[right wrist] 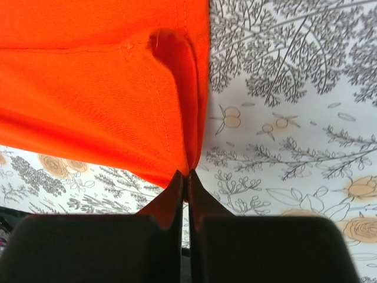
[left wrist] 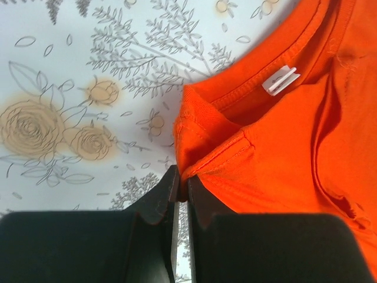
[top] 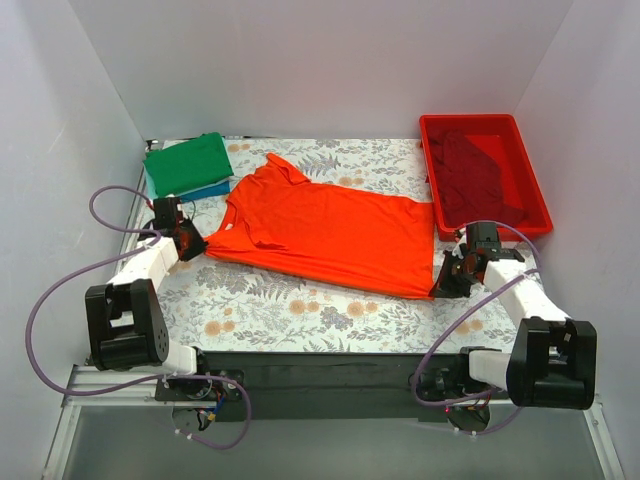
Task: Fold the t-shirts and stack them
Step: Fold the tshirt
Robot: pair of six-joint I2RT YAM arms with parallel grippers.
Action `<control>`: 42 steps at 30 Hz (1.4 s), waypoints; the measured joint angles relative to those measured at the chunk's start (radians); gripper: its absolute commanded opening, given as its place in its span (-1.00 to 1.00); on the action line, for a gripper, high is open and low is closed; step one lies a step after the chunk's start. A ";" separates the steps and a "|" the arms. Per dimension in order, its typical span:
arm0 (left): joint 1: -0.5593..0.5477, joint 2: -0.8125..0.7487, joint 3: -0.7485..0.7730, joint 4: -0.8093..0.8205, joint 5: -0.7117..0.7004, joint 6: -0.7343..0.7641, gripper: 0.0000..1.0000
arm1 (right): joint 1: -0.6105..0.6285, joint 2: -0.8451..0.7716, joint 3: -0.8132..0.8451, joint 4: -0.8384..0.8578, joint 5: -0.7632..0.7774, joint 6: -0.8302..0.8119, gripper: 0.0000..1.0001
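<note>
The orange shirt (top: pixel 320 235) lies spread flat across the middle of the flowered counter (top: pixel 300 310), neck to the left, hem to the right. The left hand (top: pixel 190 243) is a little above the counter at the near left corner, and the wrist view shows it (left wrist: pixel 181 188) pinched tight on a fold of orange cloth (left wrist: pixel 283 147) just beside the collar, the white label (left wrist: pixel 280 79) showing a little farther in. Over on the right, the right hand (top: pixel 447 283) sits at the near hem corner; up close it (right wrist: pixel 185 180) is clamped together on the very tip of the hem (right wrist: pixel 88 100), the cloth gathered into a ridge above it.

Around them: a folded green shirt (top: pixel 188 162) rests at the far left corner on top of a blue shirt (top: pixel 205 190), just beside the orange sleeve. At far right stands a red bin (top: pixel 468 118) with a dark red shirt (top: pixel 470 170) crumpled inside, its near end close to the right hand. Nothing lies on the orange shirt.
</note>
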 measured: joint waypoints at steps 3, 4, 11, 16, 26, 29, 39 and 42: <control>-0.002 -0.017 -0.009 -0.031 -0.028 0.003 -1.00 | 0.010 -0.035 -0.008 -0.035 0.003 0.015 -0.97; -0.002 -0.021 -0.009 -0.043 -0.042 0.003 -1.00 | 0.013 -0.044 -0.008 -0.043 0.004 0.021 -0.97; -0.004 -0.025 -0.009 -0.142 -0.147 -0.021 -0.50 | 0.018 -0.119 -0.008 -0.099 0.004 0.064 -0.97; -0.002 -0.040 -0.009 -0.200 -0.230 -0.043 0.23 | 0.047 -0.163 -0.024 -0.136 0.023 0.072 -0.97; -0.008 -0.154 0.035 -0.276 -0.311 -0.057 0.55 | 0.085 -0.272 -0.045 -0.229 0.085 0.103 0.74; -0.030 -0.215 0.045 -0.282 -0.321 -0.061 0.64 | 0.085 -0.294 0.000 -0.255 0.110 0.102 0.69; -0.198 -0.291 0.060 -0.273 -0.200 -0.163 0.47 | 0.117 -0.237 0.103 -0.201 0.082 0.059 0.37; -0.344 -0.238 0.056 -0.245 -0.170 -0.224 0.47 | 0.143 -0.213 0.096 -0.176 0.075 0.060 0.34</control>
